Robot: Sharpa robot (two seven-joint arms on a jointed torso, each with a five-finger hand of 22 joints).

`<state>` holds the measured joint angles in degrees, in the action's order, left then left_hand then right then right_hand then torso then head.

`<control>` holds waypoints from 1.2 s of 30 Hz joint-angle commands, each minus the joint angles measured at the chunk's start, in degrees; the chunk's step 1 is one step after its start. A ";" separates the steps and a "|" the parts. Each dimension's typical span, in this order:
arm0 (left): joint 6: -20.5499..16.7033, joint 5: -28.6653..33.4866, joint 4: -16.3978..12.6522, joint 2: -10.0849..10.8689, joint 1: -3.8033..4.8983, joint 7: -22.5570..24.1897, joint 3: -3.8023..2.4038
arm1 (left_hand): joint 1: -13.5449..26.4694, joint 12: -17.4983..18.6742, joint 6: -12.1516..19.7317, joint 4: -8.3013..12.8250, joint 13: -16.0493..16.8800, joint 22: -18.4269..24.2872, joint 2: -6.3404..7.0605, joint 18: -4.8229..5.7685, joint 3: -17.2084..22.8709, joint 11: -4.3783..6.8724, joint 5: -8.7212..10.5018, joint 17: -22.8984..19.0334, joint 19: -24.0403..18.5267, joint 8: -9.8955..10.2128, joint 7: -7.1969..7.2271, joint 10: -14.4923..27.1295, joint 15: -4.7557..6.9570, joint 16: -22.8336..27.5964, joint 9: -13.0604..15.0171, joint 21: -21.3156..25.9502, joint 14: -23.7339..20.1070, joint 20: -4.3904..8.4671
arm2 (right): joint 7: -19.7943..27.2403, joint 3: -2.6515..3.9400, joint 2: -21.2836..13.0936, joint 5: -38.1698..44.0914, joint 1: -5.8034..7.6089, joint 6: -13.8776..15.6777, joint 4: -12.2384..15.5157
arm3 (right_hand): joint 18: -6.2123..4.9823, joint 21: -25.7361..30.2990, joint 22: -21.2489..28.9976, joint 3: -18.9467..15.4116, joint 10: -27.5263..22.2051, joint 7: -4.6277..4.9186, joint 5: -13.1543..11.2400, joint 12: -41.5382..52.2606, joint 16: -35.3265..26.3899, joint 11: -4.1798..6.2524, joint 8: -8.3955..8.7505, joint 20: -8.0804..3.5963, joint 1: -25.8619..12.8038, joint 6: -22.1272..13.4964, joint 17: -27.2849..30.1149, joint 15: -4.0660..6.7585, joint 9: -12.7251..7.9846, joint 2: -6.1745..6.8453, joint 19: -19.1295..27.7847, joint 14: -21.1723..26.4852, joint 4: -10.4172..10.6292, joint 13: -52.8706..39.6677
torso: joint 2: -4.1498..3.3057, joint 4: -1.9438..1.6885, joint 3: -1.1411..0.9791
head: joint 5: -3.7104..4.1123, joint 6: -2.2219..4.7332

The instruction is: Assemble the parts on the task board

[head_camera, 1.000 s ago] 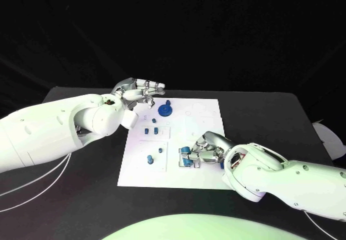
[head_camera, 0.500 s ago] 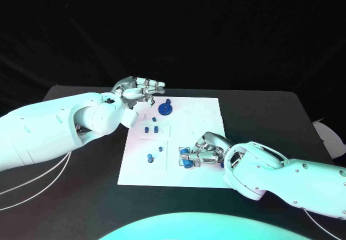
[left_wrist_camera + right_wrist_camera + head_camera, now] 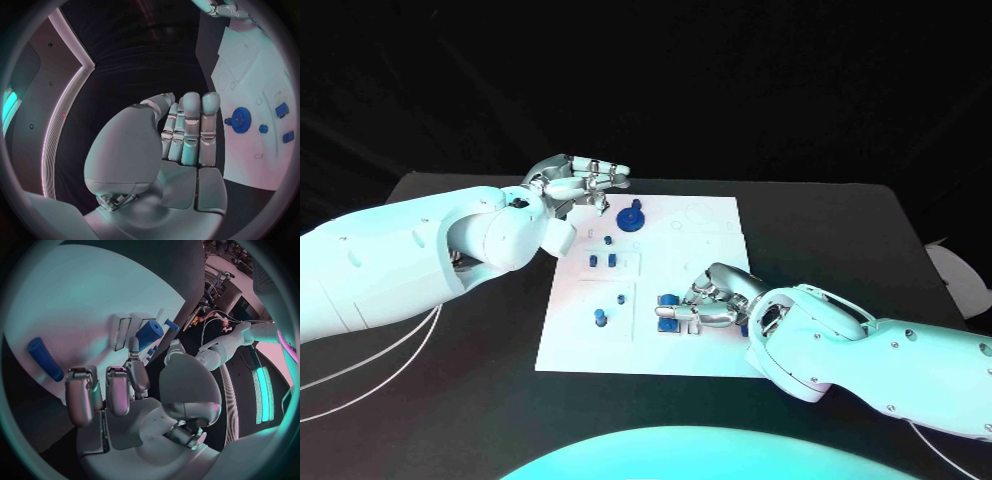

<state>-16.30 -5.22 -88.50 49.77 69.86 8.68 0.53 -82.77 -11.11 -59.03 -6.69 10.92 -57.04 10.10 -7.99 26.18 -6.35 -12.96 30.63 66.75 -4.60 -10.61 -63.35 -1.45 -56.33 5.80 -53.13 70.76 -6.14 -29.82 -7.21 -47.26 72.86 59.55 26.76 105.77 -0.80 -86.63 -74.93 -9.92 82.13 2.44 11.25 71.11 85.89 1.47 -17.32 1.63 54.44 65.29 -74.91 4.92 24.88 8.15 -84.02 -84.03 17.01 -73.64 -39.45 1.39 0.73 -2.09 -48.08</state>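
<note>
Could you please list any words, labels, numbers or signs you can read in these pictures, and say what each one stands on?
None can be read.
The task board carries only faint outlines, no legible print.
The blue parts and the blue gear show no markings.
The left robot hand and the right robot hand bear no readable label.

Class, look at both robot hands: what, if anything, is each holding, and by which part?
The left hand holds nothing, fingers curled in. The right hand touches a blue cylinder at its end with a fingertip; whether it actually grips it cannot be told.
</note>
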 commanded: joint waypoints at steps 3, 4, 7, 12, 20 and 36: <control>0.73 0.20 -0.14 -0.05 0.02 0.16 -0.04 | -0.61 -0.17 0.35 0.27 0.08 0.03 0.04 -0.85 -0.01 0.11 -0.20 -0.08 -0.05 -0.22 0.07 0.37 0.02 -0.13 -0.09 0.16 -0.32 -0.32 | 0.59 0.01 -1.05 4.32 -0.06 1.19 1.58 | 0.04 0.04 -14.07 1.60 -0.10 -0.08 2.61 0.05 -0.14 0.21 -0.60 -0.14 3.30 -0.50 -6.24 0.09 0.39 -1.48 -4.53 -4.11 -0.15 -0.40 | 0.02 -0.07 0.00 | -0.06 -0.19; 0.73 0.20 -0.14 -0.04 0.02 0.14 -0.04 | -0.66 -0.21 0.35 0.32 0.08 0.05 0.01 -0.85 0.04 0.09 -0.19 -0.12 -0.06 -0.23 0.05 0.40 0.02 -0.13 -0.10 0.19 -0.34 -0.32 | 0.63 0.01 -1.34 4.79 -0.06 1.04 1.93 | 0.07 -0.10 -14.11 1.90 0.03 -0.14 3.52 0.27 -0.07 0.23 -0.72 -0.16 4.33 -0.48 -6.40 0.13 0.48 -1.85 -4.59 -4.15 -0.25 -0.62 | 0.01 -0.07 0.00 | -0.07 -0.19; 0.71 0.20 -0.15 0.02 0.02 0.12 -0.04 | -0.66 -0.21 0.35 0.32 0.08 0.05 0.01 -0.85 0.04 0.09 -0.19 -0.12 -0.06 -0.23 0.05 0.40 0.02 -0.13 -0.10 0.19 -0.34 -0.32 | 0.67 0.01 -2.08 5.94 -0.07 0.58 2.78 | 0.17 -0.52 -14.24 2.64 0.40 -0.29 5.64 0.84 0.11 0.42 -1.15 -0.27 8.23 -0.48 -6.80 0.28 0.81 -3.08 -4.79 -4.25 -0.52 -1.20 | -0.04 0.01 -0.02 | -0.25 -0.23; 0.70 0.20 -0.15 0.08 0.02 0.13 -0.04 | -0.66 -0.21 0.36 0.32 0.07 0.05 0.01 -0.85 0.05 0.09 -0.19 -0.13 -0.07 -0.23 0.04 0.41 0.01 -0.13 -0.10 0.20 -0.35 -0.32 | 0.85 0.01 -2.95 7.18 -0.11 -0.36 3.64 | 0.30 -1.13 -14.42 2.66 0.98 -0.49 7.56 1.96 0.41 0.56 -1.59 -0.41 11.65 -0.39 -7.42 0.41 1.12 -3.15 -5.04 -4.39 -1.12 -2.24 | 0.04 0.06 0.02 | -0.29 -0.26; 0.79 0.20 -0.13 0.07 0.01 0.16 -0.04 | -0.63 -0.22 0.37 0.30 0.07 0.04 0.00 -0.85 0.05 0.07 -0.18 -0.08 -0.06 -0.24 0.03 0.44 0.00 -0.16 -0.11 0.19 -0.34 -0.32 | 1.15 0.01 -3.46 7.71 -0.22 -2.41 4.03 | 0.46 -1.84 -14.62 2.25 1.46 -0.63 8.10 2.97 0.80 0.70 -2.00 -0.52 14.43 -0.30 -8.21 0.51 1.40 -2.91 -5.34 -4.56 -1.54 -3.21 | 0.02 0.01 0.03 | -0.32 -0.19; 0.58 0.20 -0.25 0.15 0.02 0.32 -0.04 | -0.43 -0.27 0.41 0.18 0.07 0.01 -0.02 -0.83 0.01 0.02 -0.15 -0.01 -0.03 -0.24 -0.01 0.52 -0.04 -0.25 -0.13 0.17 -0.32 -0.34 | 0.26 0.01 -2.31 7.59 -0.26 -3.06 2.50 | 0.52 -2.13 -14.71 2.25 1.59 -0.66 8.51 3.20 0.92 0.74 -2.19 -0.56 15.24 -0.28 -8.45 0.54 1.52 -4.06 -5.46 -4.61 -1.13 -3.48 | -0.08 -0.08 0.01 | -0.32 -0.40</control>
<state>-16.30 -5.23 -88.56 49.98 69.85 8.60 0.53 -82.76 -11.10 -59.03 -6.69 10.90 -57.05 10.10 -8.00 26.18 -6.34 -12.96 30.57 66.75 -4.60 -10.61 -63.35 -1.45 -56.33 5.76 -53.14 70.77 -6.14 -29.43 -7.20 -49.71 79.70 59.35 25.08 108.38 -0.80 -88.47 -74.91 -7.64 83.38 2.24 19.61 74.09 86.57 2.30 -19.28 1.64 69.57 65.09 -74.95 4.92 26.33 4.38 -84.02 -84.03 15.65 -75.06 -39.51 1.32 0.77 -2.37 -48.40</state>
